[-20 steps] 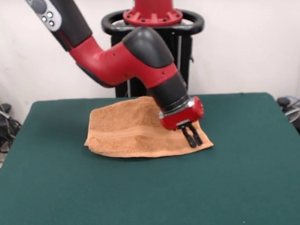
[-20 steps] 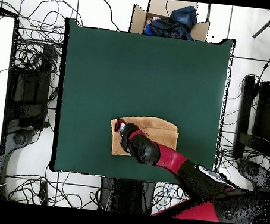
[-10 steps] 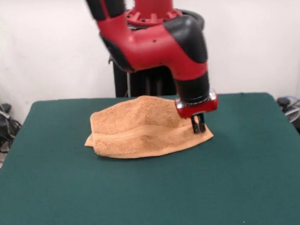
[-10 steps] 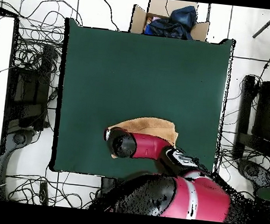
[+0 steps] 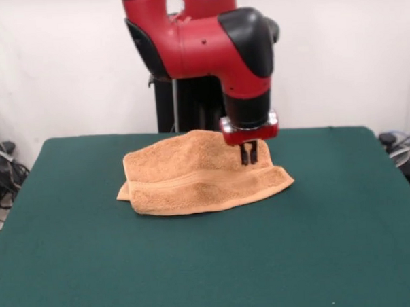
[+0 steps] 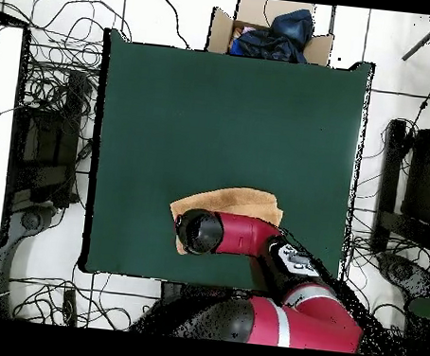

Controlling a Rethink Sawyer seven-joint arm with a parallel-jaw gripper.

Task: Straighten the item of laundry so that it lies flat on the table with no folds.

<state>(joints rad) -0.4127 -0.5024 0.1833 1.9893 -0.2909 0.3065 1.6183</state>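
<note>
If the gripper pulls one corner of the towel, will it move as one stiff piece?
Probably not. The towel lies folded over itself with a raised hump under the gripper, so it looks floppy and should drape. Its terry surface on the felt-like table may grip, so it would likely stretch out rather than slide.

White wall (image 5: 350,52), cable-strewn tiled floor (image 6: 60,103)
</note>
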